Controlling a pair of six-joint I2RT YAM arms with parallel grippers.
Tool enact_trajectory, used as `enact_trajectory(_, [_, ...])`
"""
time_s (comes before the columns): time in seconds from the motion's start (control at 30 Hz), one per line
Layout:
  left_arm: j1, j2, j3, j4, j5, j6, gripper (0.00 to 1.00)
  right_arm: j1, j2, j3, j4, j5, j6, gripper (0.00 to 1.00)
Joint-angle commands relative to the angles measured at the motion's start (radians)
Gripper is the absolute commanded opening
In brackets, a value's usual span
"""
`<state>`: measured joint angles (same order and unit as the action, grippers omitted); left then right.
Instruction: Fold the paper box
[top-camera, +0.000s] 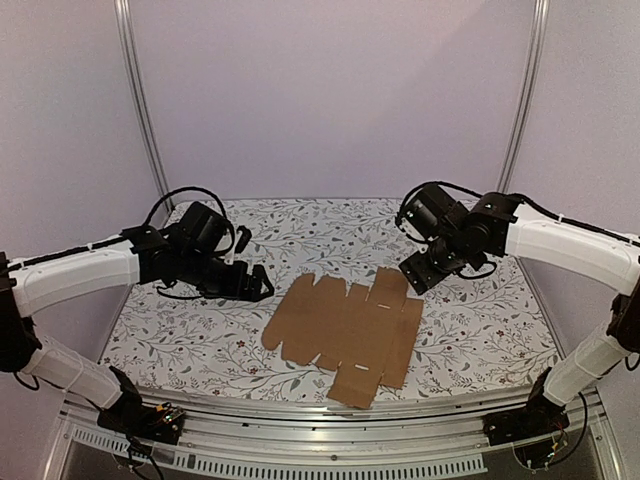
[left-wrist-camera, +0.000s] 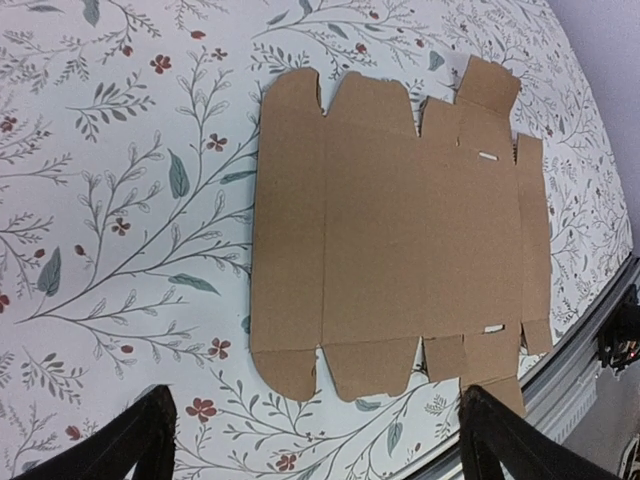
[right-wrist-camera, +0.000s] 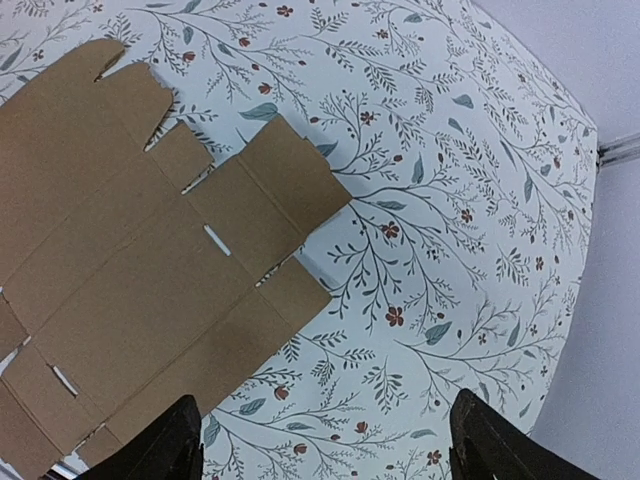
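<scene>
Left tool (left-wrist-camera: 312, 415) hovering spread, gripping nothing; right tool (right-wrist-camera: 320, 420) likewise spread. Paper box (top-camera: 345, 328) lying flat on counter (top-camera: 180, 335) between them. No flap standing; all folding remaining.

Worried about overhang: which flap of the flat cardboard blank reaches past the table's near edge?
The cardboard blank's longest near flap, just below a slit; the others lie on the floral table.
</scene>
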<state>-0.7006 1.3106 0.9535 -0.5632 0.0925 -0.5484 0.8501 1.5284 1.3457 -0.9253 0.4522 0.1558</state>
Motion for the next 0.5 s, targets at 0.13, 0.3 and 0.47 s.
enact_trajectory(0.13, [-0.044, 0.174, 0.086, 0.112, 0.035, 0.026, 0.93, -0.108, -0.233, -0.306, 0.163, -0.298, 0.348, 0.87])
enact_trajectory(0.3, [-0.059, 0.275, 0.131, 0.143, 0.053, 0.027, 0.89, -0.129, -0.31, -0.507, 0.342, -0.456, 0.526, 0.87])
enact_trajectory(0.47, [-0.066, 0.338, 0.149, 0.178, 0.055, 0.024, 0.86, -0.141, -0.321, -0.648, 0.476, -0.536, 0.654, 0.82])
